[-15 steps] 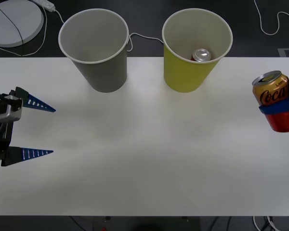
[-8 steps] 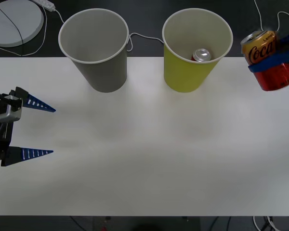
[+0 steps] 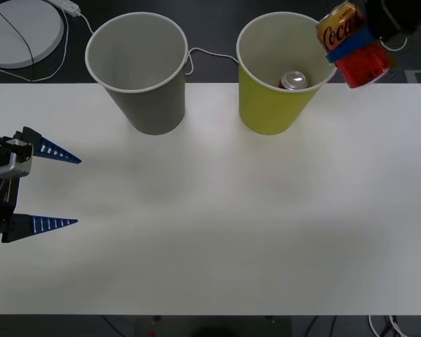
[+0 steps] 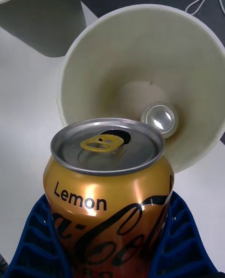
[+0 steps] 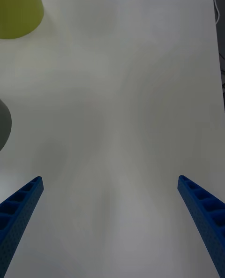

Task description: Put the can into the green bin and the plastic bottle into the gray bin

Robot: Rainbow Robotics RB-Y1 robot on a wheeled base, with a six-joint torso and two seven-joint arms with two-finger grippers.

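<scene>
Can (image 3: 352,42) tilted at the green bin's (image 3: 270,105) far right rim, right gripper (image 3: 351,43) clamped around it for the drop; left gripper (image 3: 52,188) waits open, near left.

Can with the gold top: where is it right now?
In the front view the can is held off the table by the right gripper, tilted, at the far right, just beside the green bin rim; a silver-topped can already lies inside.
</scene>
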